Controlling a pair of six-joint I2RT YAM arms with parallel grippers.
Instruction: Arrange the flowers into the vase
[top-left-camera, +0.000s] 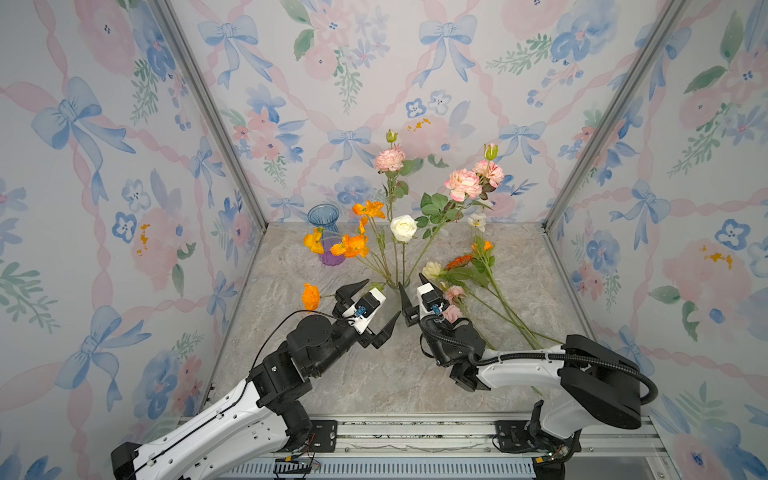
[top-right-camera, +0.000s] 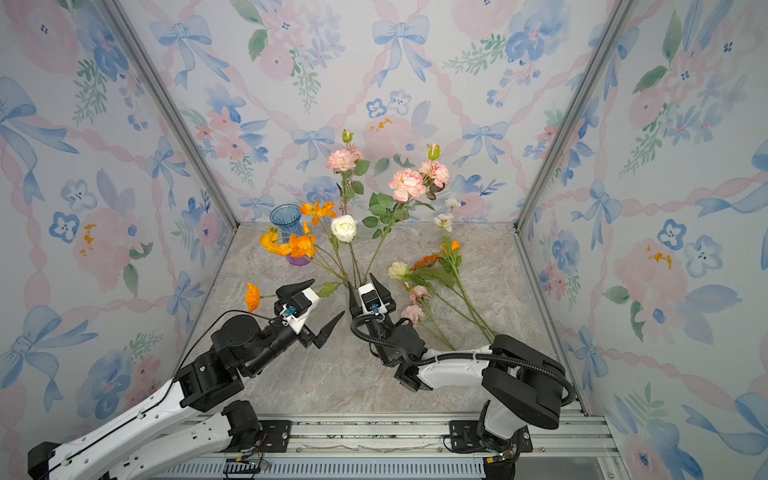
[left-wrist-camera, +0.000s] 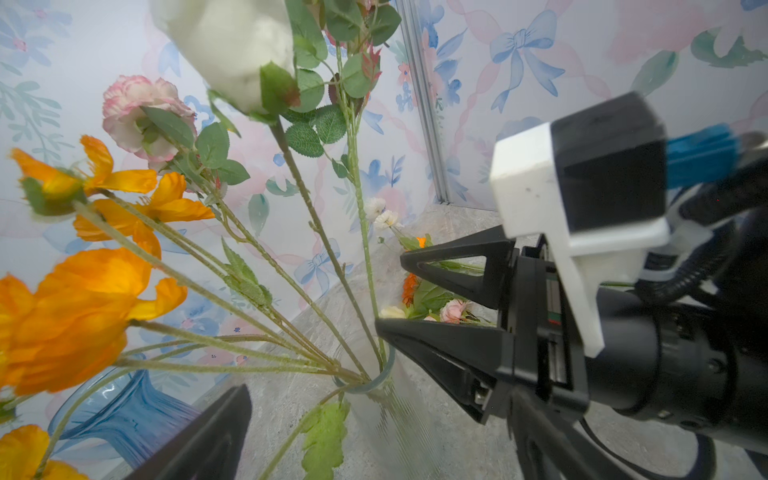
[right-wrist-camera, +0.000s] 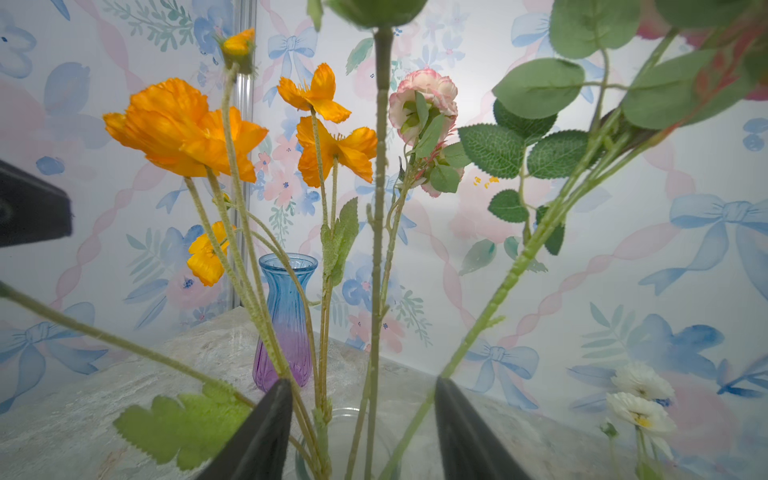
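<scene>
The vase is clear glass and stands mid-table; its rim shows in the right wrist view. Several flowers stand in it: orange poppies, a white rose and pink ruffled blooms. One orange poppy droops low to the left. More flowers lie loose on the table to the right. My right gripper is open just over the rim, with the standing stems loose between its fingers. My left gripper is wide open, a little short of the vase at its front left, and empty.
An empty blue-and-purple glass vase stands at the back left, partly behind the poppies. Flowered wallpaper walls close in the back and both sides. The marble tabletop in front of the grippers is bare. A metal rail runs along the front edge.
</scene>
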